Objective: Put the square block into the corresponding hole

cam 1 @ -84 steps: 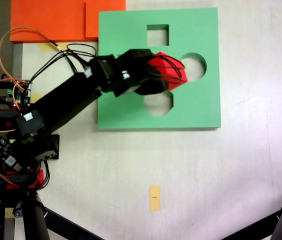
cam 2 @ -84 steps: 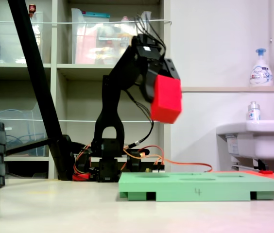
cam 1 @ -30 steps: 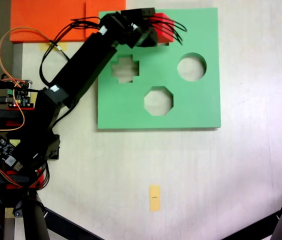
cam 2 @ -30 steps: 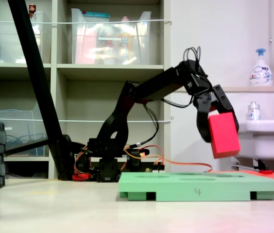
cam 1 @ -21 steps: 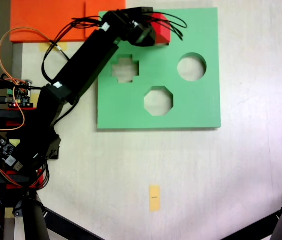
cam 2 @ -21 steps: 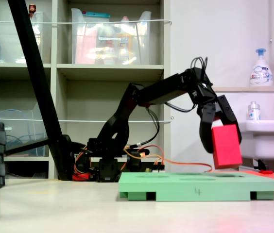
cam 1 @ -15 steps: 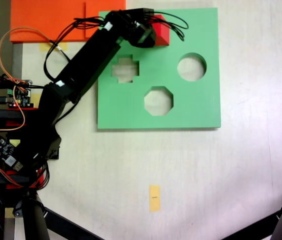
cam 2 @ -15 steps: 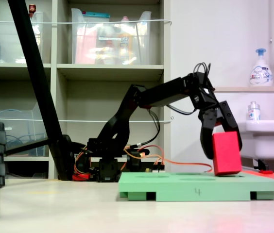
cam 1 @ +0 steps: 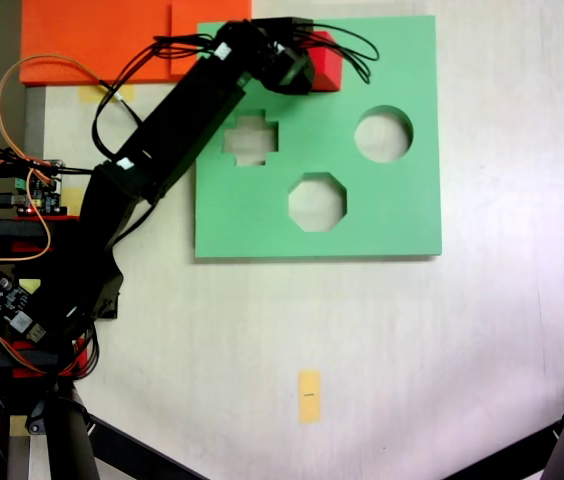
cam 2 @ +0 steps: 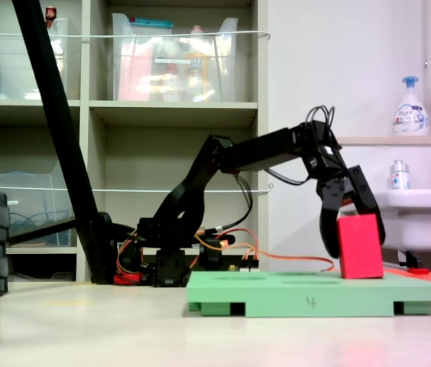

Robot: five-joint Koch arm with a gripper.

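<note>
Now the claw (cam 2: pixel 357 233) grips the red block (cam 2: pixel 359 246) at the upper middle of the top-down fixed view, over the square hole in the green board (cam 1: pixel 382 205). Since a second ago it has dropped from clear air; its base meets the board's top, right of centre in the side view, seemingly entering the hole.

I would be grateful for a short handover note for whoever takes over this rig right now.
Gripper: shut on the square block, one jaw on either side in the side-on fixed view.
Block: lower edge at the green board's top surface, standing almost fully above it, over the square hole at the middle of the board's far edge; the top-down fixed view shows it there.
Done: block picked up and carried to the hole.
Left: press it down into the hole, open the gripper, pull the arm away.
</note>
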